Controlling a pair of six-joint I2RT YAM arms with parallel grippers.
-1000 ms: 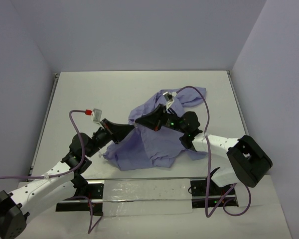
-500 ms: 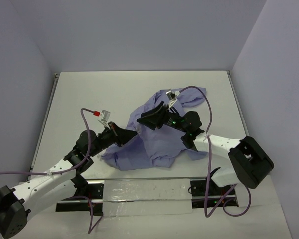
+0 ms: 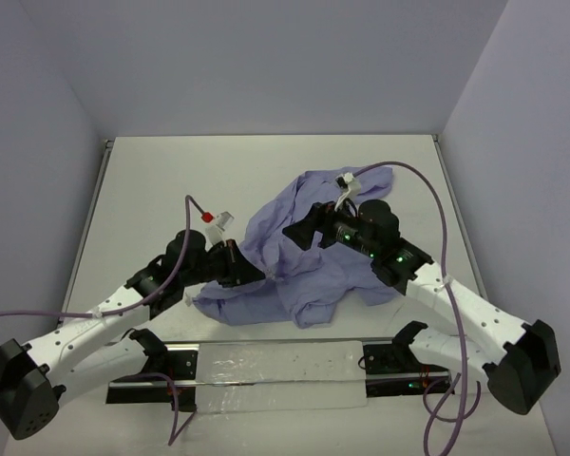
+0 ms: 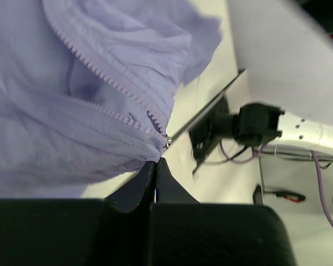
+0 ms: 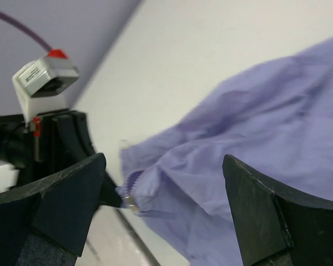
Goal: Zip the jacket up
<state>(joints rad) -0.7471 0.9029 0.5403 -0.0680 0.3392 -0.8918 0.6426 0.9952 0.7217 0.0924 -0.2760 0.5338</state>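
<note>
Your jacket (image 3: 309,261) lies in a crumpled heap on the table (image 3: 171,180), right of centre and between the two arms. Its front is open: the two rows of zip teeth (image 4: 94,69) run apart and meet only at the bottom end, where a small metal slider (image 4: 165,142) sits. Your left fingers (image 4: 137,187) are pressed together on the hem right at that end. This looks meant to anchor the base of the zip and draw it clear of the folds so the teeth lie in a line. Your right fingers (image 5: 66,199) are spread wide with nothing between them, hovering over the fabric and facing the pinched corner. In the right wrist view the slider shows low in the gap between them. That placement suggests they are lined up to take the pull while the left gives tension. Zipping looks not yet begun. The fabric is thin and slack, so the slider could snag unless the hem is taut.
</note>
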